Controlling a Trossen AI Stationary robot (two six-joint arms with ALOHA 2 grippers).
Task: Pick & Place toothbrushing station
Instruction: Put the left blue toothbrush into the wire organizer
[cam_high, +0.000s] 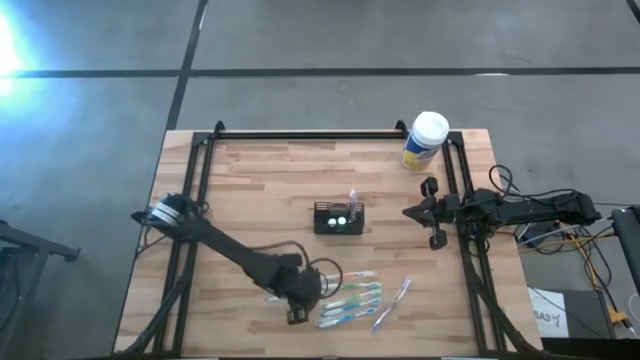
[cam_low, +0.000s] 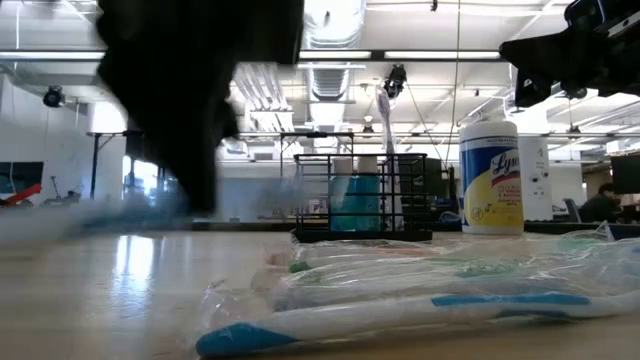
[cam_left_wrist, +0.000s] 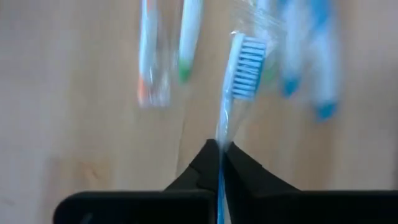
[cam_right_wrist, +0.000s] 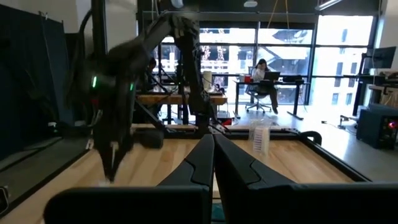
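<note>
A: Wooden bench (cam_high: 260, 180) with a black frame, grey floor around it. Past the far edge the low view shows a big open room with ceiling lights and windows; a person sits at a desk back there.

B: The black caddy (cam_high: 339, 218) stands mid-bench, a toothbrush upright in it. A yellow canister (cam_high: 424, 140) sits at the far right corner, well apart from it.

A: Wrapped toothbrushes (cam_high: 350, 300) lie in a row near the front edge, one more apart to their right.

B: The left arm stretches from the left side out across the bench, its left gripper (cam_left_wrist: 219, 163) down at the row's left end, fingers pressed together, pinching a blue brush (cam_left_wrist: 244, 68) by the handle, bristles pointing away.

A: The right gripper (cam_high: 432, 213) hangs at the right edge, level, fingers pressed together, holding nothing.
</note>
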